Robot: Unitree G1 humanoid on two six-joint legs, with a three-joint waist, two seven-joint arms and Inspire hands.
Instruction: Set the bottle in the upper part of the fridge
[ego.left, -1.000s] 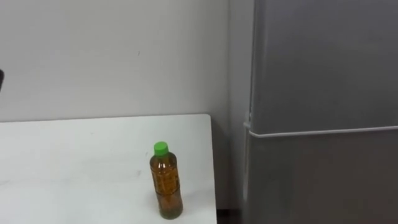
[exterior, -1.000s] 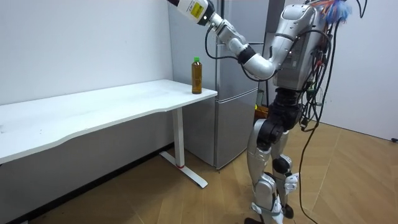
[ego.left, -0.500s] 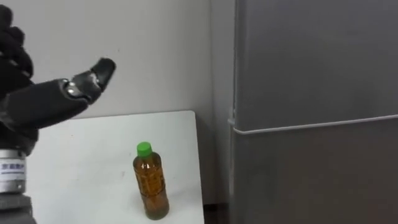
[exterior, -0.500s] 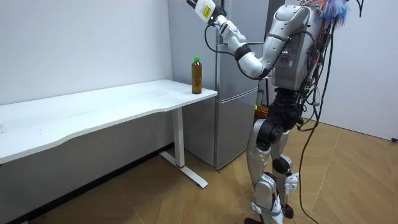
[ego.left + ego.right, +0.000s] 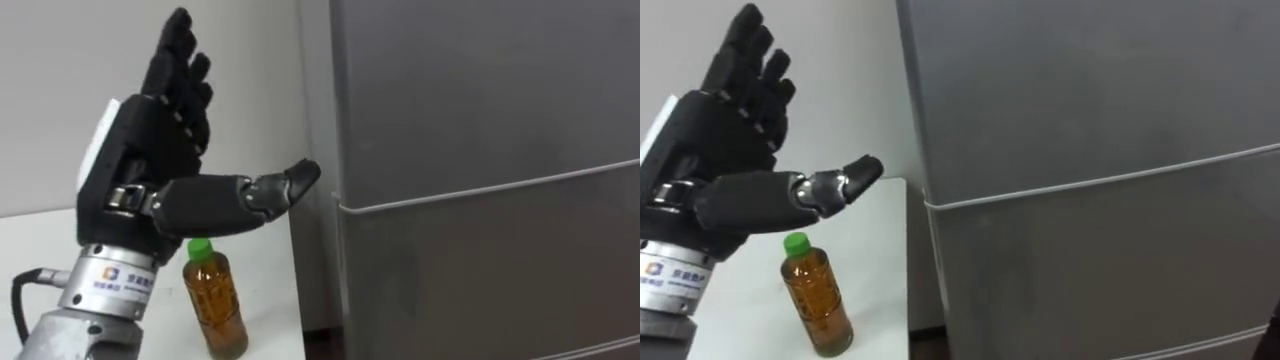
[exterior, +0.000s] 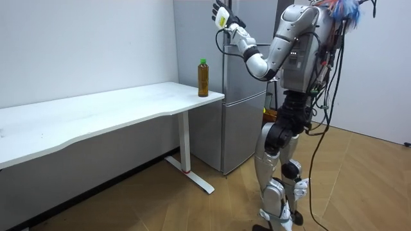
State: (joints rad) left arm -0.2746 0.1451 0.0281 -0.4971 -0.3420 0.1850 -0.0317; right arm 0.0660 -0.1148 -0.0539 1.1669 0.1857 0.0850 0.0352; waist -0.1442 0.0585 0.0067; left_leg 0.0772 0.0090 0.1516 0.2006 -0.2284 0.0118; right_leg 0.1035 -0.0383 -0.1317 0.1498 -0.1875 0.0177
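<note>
A clear bottle (image 5: 213, 308) of amber drink with a green cap stands upright near the right end of the white table (image 5: 268, 292), also visible as the bottle (image 5: 818, 308) (image 6: 203, 78). My left hand (image 5: 160, 130) (image 5: 725, 110) is raised above it, open, fingers straight up and thumb pointing right toward the fridge's left edge, holding nothing. The grey fridge (image 5: 480, 100) (image 5: 1090, 90) stands just right of the table with both doors closed, a seam dividing the upper from the lower. In the room view I stand facing the fridge (image 6: 239, 128), left hand (image 6: 221, 14) held high.
A white wall runs behind the table (image 6: 96, 109). There is a narrow gap between the table's end and the fridge. Wooden floor lies around the robot.
My left hand has come into the eye view and swung right toward the fridge's left edge. The camera has turned right. The bottle has not moved.
</note>
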